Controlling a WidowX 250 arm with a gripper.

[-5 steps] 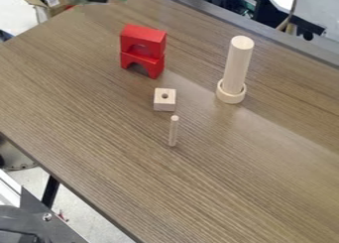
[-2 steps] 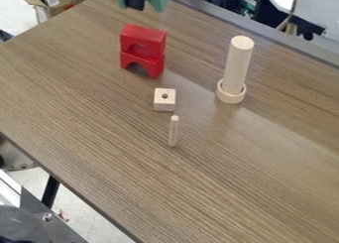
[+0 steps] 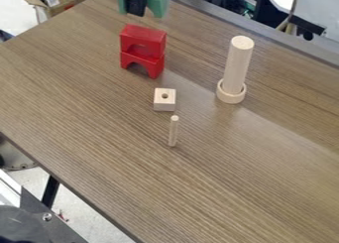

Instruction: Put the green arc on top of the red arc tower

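Claw [image 3: 136,9] clamped on 1 green arc [image 3: 157,2], 1 black finger [image 3: 136,0] across its face.

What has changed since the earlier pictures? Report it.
The green arc, held in the hand, has moved right and down in the camera view, the last bit only slightly. No grip or release is seen. The red arc tower, holed block, small peg, tall cylinder and ring stayed put.
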